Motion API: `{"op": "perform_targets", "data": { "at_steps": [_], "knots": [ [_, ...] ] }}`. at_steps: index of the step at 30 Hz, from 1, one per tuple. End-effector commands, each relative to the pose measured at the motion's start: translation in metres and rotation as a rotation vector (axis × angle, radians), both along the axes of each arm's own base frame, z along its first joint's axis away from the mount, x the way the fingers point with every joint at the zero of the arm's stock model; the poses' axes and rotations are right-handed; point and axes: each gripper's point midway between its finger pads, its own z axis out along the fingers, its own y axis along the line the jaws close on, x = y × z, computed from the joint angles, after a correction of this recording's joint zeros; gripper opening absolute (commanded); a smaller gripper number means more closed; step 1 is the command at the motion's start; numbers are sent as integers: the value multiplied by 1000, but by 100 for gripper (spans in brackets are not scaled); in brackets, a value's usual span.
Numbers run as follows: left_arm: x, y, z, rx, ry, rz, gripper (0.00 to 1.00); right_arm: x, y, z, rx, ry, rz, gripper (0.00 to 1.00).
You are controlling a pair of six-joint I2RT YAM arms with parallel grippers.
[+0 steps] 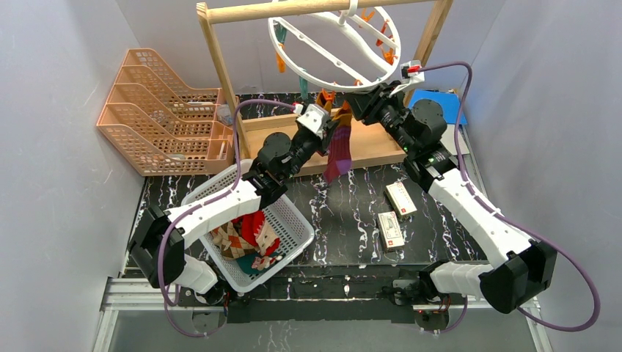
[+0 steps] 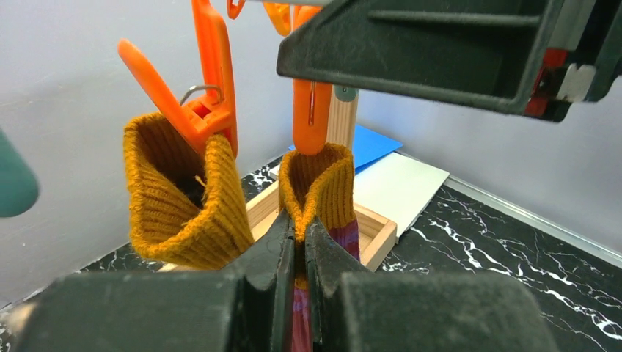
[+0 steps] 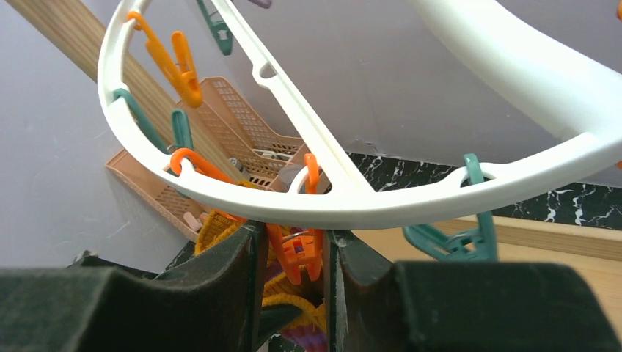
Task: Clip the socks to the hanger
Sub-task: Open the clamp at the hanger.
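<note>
The left gripper is clamping its two dark fingers tight on the maroon sock, pinching the fabric of the cuff, low in the middle of the left wrist view. The right gripper is closing its fingers around an orange clip, one finger on each side of it, at the bottom centre of the right wrist view. In the overhead view the wooden rack is standing across the upper middle of the frame. The white ring hanger is hanging from its top bar and tilting, with its lower rim dipping towards both grippers. A white basket is sitting at the lower left, holding the other socks, red striped and argyle among them. The maroon sock is hanging just below the ring, between the two grippers. Its long axis is running nearly straight down the frame, with the open mustard cuff facing up and the toe pointing towards the bottom. The leg is showing maroon-purple with fine stripes. The clip's tip is touching the cuff's upper edge. To its left, a second mustard-cuffed sock is dangling from another orange clip. A teal clip is hanging from the rim at the right.
</note>
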Motion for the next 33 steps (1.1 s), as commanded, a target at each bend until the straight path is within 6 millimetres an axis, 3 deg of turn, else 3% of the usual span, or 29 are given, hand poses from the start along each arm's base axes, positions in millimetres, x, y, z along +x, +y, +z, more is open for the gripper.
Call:
{"op": "perform_targets", "data": {
  "at_steps": [1,6,17,33],
  "knots": [
    [-7,20,38,-62,-83,56,0,11,-15,26,33,-33,-159,1],
    [-6,25,33,-44,-84,76,0,12,-8,19,20,-11,-175,1],
    [-7,33,23,10,-89,104,0,12,-9,25,22,-27,-201,1],
    [-7,30,32,-13,-97,91,0,12,-5,12,-6,2,-201,1]
  ]
}}
